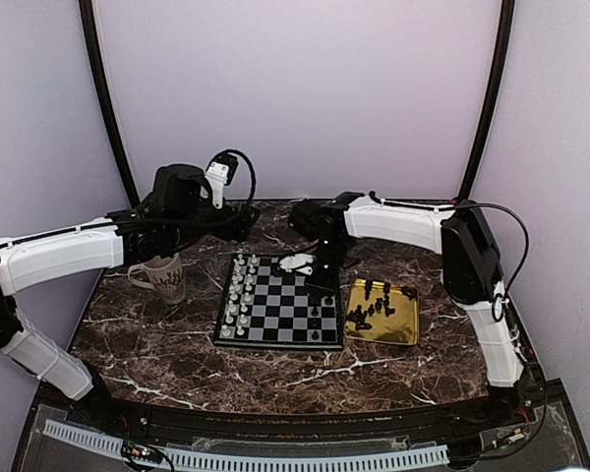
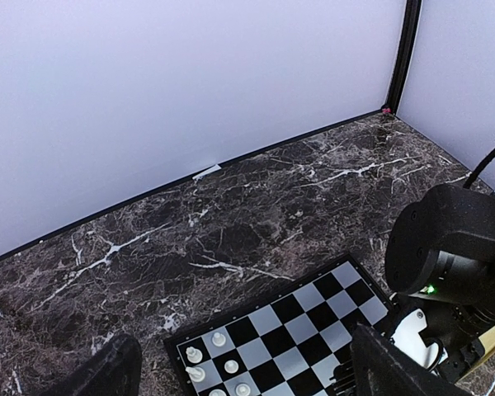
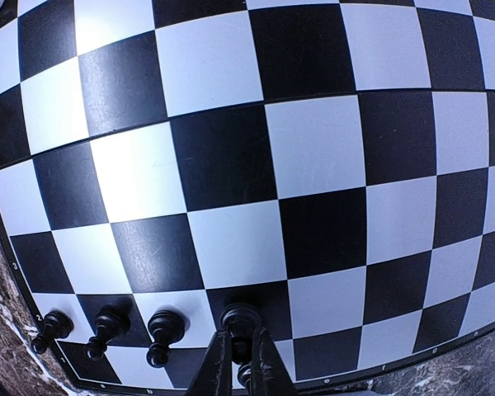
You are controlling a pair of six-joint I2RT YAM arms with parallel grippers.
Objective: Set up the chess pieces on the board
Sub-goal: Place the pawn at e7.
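The board [image 1: 275, 313] lies mid-table with pale chess pieces [image 1: 240, 295] filling its two left columns. A few black chess pieces [image 1: 323, 313] stand at its right edge, and more lie in the gold tray [image 1: 405, 324]. My right gripper [image 1: 325, 281] hangs over the board's far right part. In the right wrist view the right gripper [image 3: 242, 367] is shut on a black piece [image 3: 241, 318] just above the edge rows, beside three standing black pieces [image 3: 107, 323]. My left gripper [image 1: 244, 222] is open beyond the board's far left corner, with its dark fingers [image 2: 107, 371] wide apart and nothing between them.
A patterned mug [image 1: 165, 278] stands left of the board under the left arm. The gold tray sits right against the board's right side. In the left wrist view the right arm's black wrist [image 2: 454, 256] looms over the board's corner [image 2: 346, 276]. Pale walls close the back and sides.
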